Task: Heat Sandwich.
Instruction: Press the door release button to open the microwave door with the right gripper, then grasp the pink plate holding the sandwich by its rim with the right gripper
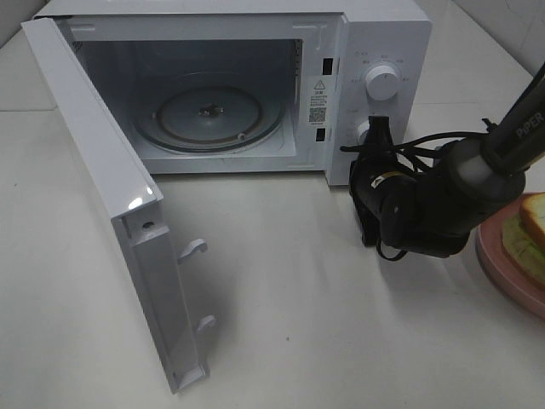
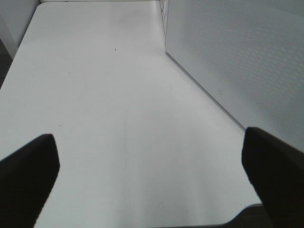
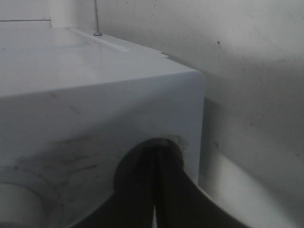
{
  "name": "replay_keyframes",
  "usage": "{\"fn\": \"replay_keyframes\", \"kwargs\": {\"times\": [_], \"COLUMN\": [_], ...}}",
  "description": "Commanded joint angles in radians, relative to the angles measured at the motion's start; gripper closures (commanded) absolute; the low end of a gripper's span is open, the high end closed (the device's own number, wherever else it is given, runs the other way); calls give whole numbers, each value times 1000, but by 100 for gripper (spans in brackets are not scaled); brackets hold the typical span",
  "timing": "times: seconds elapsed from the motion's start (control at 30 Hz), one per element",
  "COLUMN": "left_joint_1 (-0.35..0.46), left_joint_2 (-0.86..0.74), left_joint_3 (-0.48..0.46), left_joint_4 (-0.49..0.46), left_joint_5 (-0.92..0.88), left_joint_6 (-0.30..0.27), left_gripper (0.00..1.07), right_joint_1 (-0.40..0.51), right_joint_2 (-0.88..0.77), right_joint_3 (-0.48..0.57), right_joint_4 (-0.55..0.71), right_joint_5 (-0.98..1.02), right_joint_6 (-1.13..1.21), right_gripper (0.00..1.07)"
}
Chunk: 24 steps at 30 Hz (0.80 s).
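At lower knob [image 1: 364, 130] of microwave [image 1: 387, 38]: right end effector [image 1: 379, 126], shut. Over table [image 2: 118, 71]: left end effector [image 2: 149, 142], wide open, empty. Right: plate [image 1: 498, 256] with sandwich [image 1: 530, 228].

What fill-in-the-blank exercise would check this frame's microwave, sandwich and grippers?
1. The microwave door stands ____.
2. The sandwich lies on a ____ plate, outside the microwave.
3. The shut gripper at the microwave's control panel belongs to the ____ arm.
4. The left gripper hangs ____ above the table.
Missing words: open; pink; right; open.
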Motion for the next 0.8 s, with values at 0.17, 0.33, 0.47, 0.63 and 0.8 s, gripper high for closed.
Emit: {"fn": "replay_keyframes", "kwargs": {"times": [0.17, 0.33, 0.47, 0.63, 0.8], "left_joint_1": [-3, -3, -3, -3, -3], "left_joint_2": [-16, -16, -16, -16, -16], "left_joint_3": [1, 1, 1, 1, 1], "left_joint_4": [-4, -4, -4, -4, -4], "left_joint_5": [-13, -13, -13, -13, -13], "left_joint_6": [2, 2, 2, 2, 2], "left_gripper": [7, 7, 7, 7, 7], "right_joint_1": [-25, -25, -25, -25, -25], "right_joint_2": [-50, -109, -156, -227, -332], "right_joint_3": [-10, 66, 128, 202, 268], "right_joint_4": [-159, -221, -229, -231, -251], "right_joint_5": [-50, 69, 118, 168, 286], "right_joint_6": [20, 30, 17, -49, -147], "right_gripper": [107, 107, 107, 106, 106]}}
